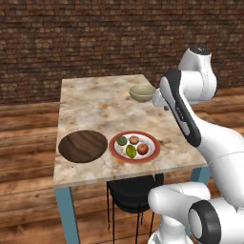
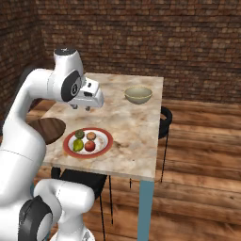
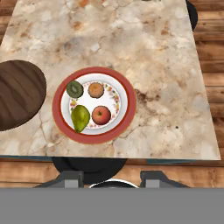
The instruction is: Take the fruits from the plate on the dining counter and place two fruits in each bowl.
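Red-rimmed, the round flat white plate [image 3: 94, 105] lies left of centre in the hand view, near the lower edge of the beige marbled tabletop [image 3: 153, 65], and it carries all four fruits: the red apple [image 3: 101, 115], the yellow-green elongated fruit [image 3: 80, 118], the round dark green fruit [image 3: 75, 89] and the brownish-orange round fruit [image 3: 96, 90]. I judge them light, firm and smooth, so they can roll or slip; each is best taken across its widest part from above. They lie close together, so neighbours may be pushed. The wide dark brown wooden bowl [image 3: 17, 94] sits just beside the plate at the left edge, and the pale beige-green bowl [image 1: 142, 93] stands well apart, in the upper middle of the left base view. The gripper [image 2: 81, 107] hangs above the tabletop, left of centre in the right base view; its jaws hold nothing, and I cannot tell how wide they stand. A black stool [image 1: 133, 190] is under the tabletop.
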Motion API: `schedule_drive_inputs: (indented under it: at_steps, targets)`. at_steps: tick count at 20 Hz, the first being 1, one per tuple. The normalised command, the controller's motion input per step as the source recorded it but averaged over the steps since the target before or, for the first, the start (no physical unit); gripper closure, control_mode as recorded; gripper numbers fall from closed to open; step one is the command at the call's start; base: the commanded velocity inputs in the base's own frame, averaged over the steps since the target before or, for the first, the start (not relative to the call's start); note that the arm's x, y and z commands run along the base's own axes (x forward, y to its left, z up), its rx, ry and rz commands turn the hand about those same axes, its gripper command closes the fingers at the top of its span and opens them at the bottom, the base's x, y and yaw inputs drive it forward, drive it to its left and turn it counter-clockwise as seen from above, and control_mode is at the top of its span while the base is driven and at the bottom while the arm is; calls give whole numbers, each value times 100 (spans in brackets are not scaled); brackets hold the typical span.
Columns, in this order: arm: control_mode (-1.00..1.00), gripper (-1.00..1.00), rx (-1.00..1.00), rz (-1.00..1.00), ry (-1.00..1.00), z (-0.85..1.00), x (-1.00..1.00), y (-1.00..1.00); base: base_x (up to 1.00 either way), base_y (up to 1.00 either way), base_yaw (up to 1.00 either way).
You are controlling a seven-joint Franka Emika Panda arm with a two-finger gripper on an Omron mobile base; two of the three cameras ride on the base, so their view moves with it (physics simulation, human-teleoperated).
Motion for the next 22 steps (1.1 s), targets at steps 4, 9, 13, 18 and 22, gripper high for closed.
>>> schedule_drive_inputs:
  at_steps: [4,9,13,18,22]
  targets:
    - [-100,-100,0,0,0,-25,1,1,0,0,0]
    - [-100,-100,0,0,0,-66,33,0,0,0,0]
    - [-100,-100,0,0,4,-56,36,7,0,0,0]
    - [-100,-100,0,0,8,-71,22,27,0,0,0]
    - [-100,-100,0,0,4,-78,15,20,0,0,0]
